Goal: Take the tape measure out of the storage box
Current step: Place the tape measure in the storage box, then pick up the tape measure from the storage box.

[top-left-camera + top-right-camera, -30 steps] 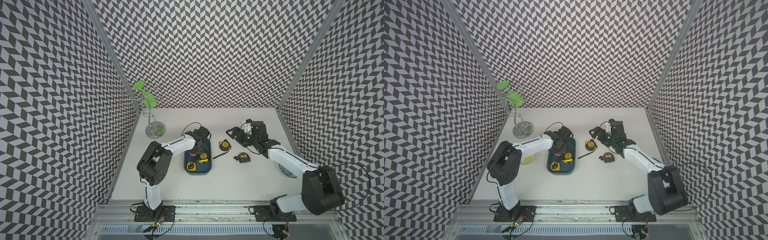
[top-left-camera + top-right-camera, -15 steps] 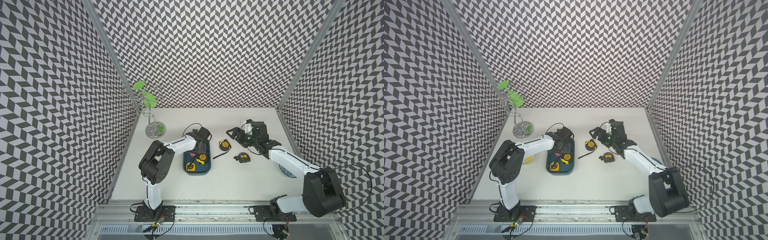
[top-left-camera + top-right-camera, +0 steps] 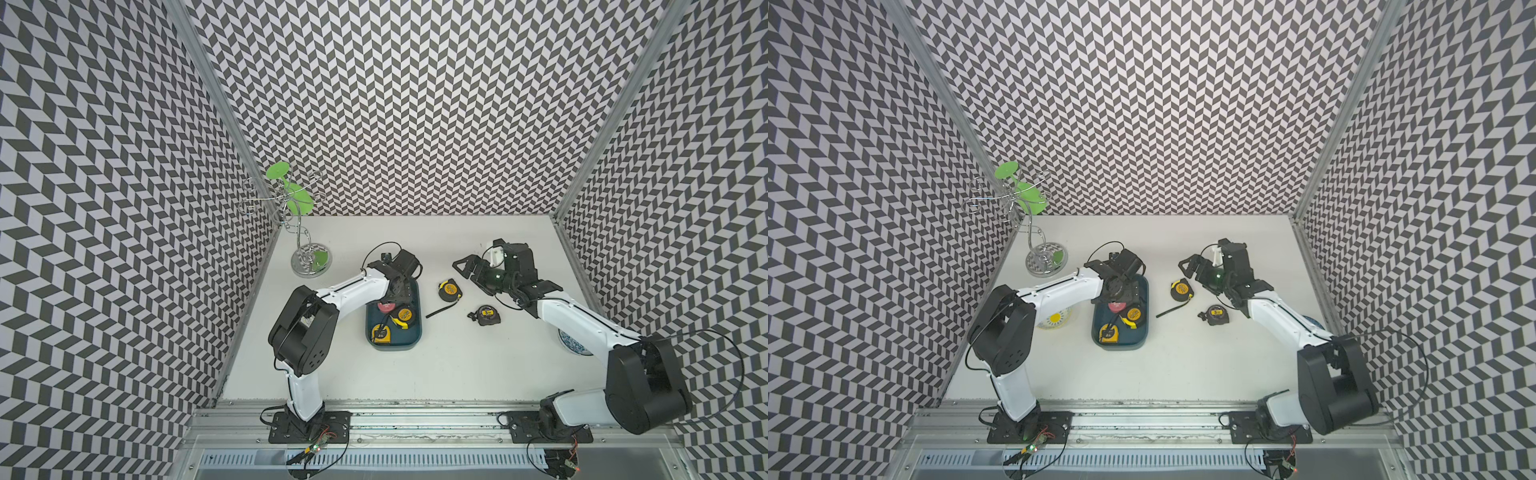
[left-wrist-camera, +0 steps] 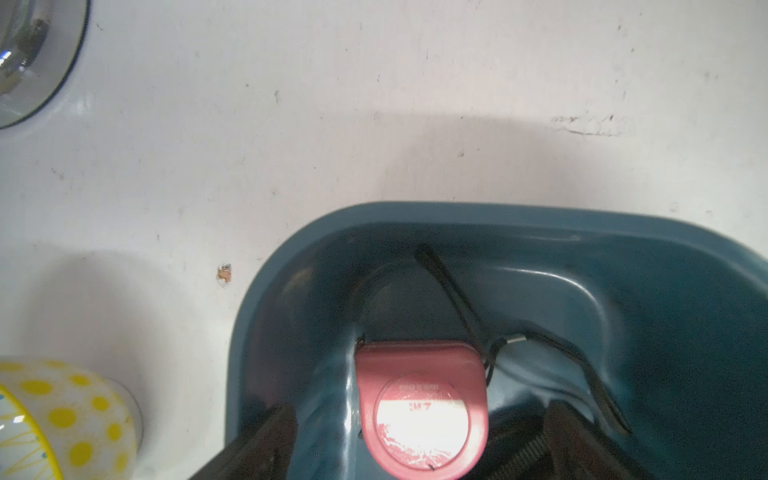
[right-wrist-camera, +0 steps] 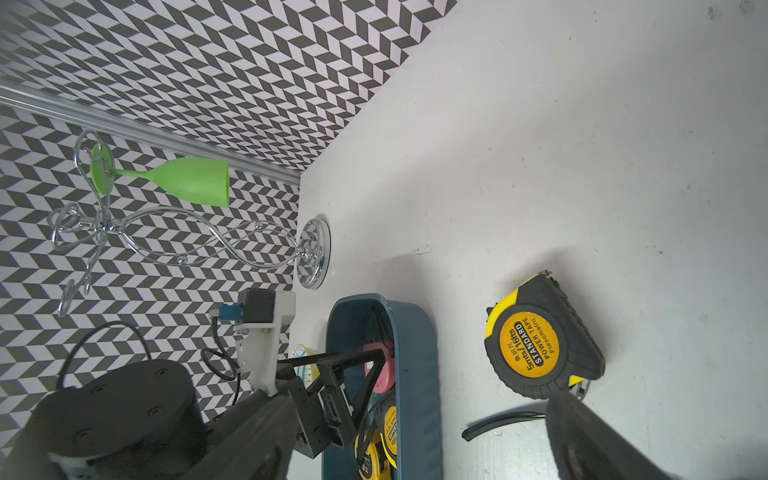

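Observation:
The storage box [image 3: 417, 337] is a dark teal tray left of the table's middle, also in the right wrist view [image 5: 415, 332]. Three tape measures lie in it: a pink one [image 3: 386, 308] at its far part, a black-and-yellow one [image 3: 404, 316] and a yellow one [image 3: 380, 333]. My left gripper [image 3: 397, 296] points down into the box's far end, open. In the left wrist view its fingers [image 4: 266, 440] stand either side of the pink tape measure [image 4: 419, 407] without touching it. My right gripper [image 3: 468, 267] hangs open over the table.
Two tape measures [image 3: 449, 291] [image 3: 485, 314] and a black strap [image 3: 436, 311] lie on the table right of the box. A wire stand [image 3: 309, 259] with a green glass [image 3: 291, 195] stands at the back left. A yellow-dotted dish [image 3: 1057, 320] and a blue-patterned dish [image 3: 571, 347] sit beneath the arms.
The left gripper's jaws have opened over the far end of the box. The right arm has stayed where it was.

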Controlling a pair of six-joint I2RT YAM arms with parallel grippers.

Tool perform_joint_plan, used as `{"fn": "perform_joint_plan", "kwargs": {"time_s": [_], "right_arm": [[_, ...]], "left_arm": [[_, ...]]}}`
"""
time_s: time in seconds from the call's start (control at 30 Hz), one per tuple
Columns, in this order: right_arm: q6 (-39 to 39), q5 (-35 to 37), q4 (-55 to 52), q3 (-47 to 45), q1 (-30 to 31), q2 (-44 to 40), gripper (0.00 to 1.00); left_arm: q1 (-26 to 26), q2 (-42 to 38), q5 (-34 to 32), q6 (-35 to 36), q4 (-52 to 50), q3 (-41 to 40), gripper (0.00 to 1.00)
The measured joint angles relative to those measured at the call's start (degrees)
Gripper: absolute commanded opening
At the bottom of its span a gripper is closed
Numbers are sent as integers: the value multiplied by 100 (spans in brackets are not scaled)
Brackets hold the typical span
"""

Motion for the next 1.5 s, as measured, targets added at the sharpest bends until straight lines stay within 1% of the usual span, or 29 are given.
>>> {"fn": "perform_joint_plan", "kwargs": {"time_s": [0.1,0.33,0.47,0.7,0.8,0.9,1.0,1.17,1.23,1.27,1.33,1.4,1.5], "right_arm": [[0,0,0,0,0,2,98],[0,0,0,0,-11,2,98],[0,0,0,0,-20,2,98],[0,0,0,0,-22,2,98],[0,0,0,0,-22,2,98],[0,0,0,-2,-22,2,98],[0,0,0,0,-22,2,98],[0,0,0,-2,-33,4,98],[0,0,0,0,-46,4,98],[0,0,0,0,-57,4,98],[0,0,0,0,-70,2,98],[0,0,0,-2,-70,4,98],[0,0,0,0,-70,4,98]], "left_arm": [[0,-2,-13,-28,-44,17,94],[-22,55,-9,-85,-195,94,85],[-33,127,17,-83,-201,94,84],[-31,525,85,-109,-197,66,84],[-24,599,118,-153,-175,66,83],[11,625,186,-192,-149,66,79],[52,649,249,-243,-68,66,70],[109,688,326,-221,31,103,42],[118,695,345,-251,35,120,35],[120,695,358,-254,35,122,28],[120,695,367,-254,26,131,19],[120,686,369,-256,4,140,14],[120,636,396,-256,-114,170,13]]}}
